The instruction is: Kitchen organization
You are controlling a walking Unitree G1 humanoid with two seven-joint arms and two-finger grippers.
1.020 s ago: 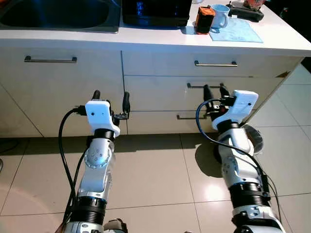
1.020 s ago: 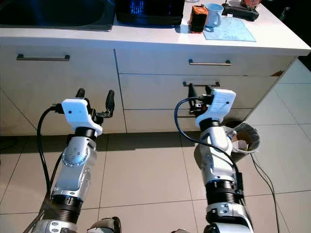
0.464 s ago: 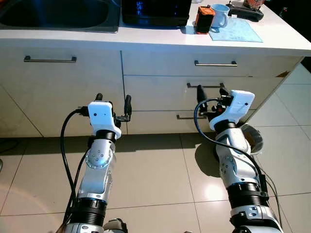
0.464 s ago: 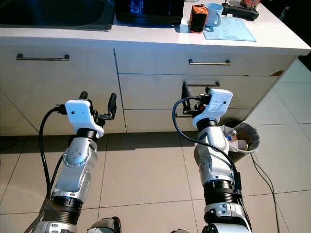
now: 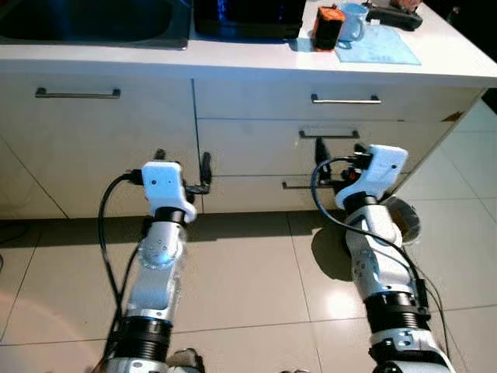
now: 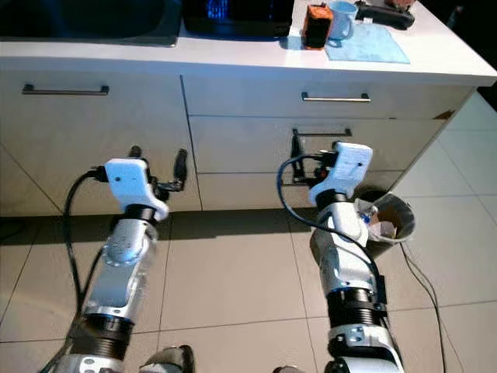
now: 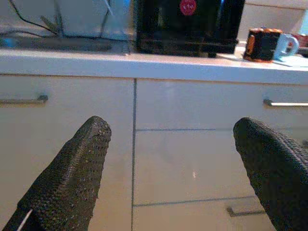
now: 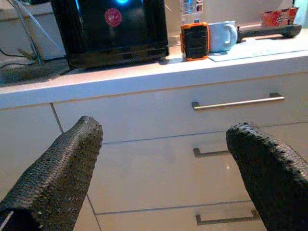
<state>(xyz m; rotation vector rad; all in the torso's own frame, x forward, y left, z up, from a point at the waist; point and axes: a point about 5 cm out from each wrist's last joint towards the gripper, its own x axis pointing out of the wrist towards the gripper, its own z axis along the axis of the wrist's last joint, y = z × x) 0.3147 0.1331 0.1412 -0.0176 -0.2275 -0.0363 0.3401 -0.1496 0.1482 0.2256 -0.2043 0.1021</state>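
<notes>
We stand facing a run of cream kitchen cabinets under a white worktop (image 5: 256,58), with both arms raised ahead of us over the tiled floor (image 5: 248,272). Our left end effector (image 5: 182,161) is held in front of the seam between the cabinet door and the drawer stack, its two black fingers (image 7: 72,178) spread wide apart with nothing between them. Our right end effector (image 5: 339,149) is held near the middle drawer (image 5: 311,148), short of that drawer's handle (image 5: 329,134), with a clear gap between; its fingers (image 8: 62,163) are also spread wide and hold nothing. Above it is the top drawer, whose long metal handle (image 8: 237,101) shows plainly in the right wrist view. On the worktop sit a dark sink (image 5: 93,19) at our left, a black appliance (image 8: 110,29) with a red sticker and blue lights beside it, then an orange-and-black container (image 8: 194,41) touching or just beside a pale blue mug (image 8: 222,36), which stands at the edge of a light blue cloth (image 5: 380,47). A dark long-handled tool (image 8: 269,31) lies at the far side of the cloth. On the floor by our right arm, near the bottom drawer, stands a small waste bin (image 6: 388,219) with scraps inside.
</notes>
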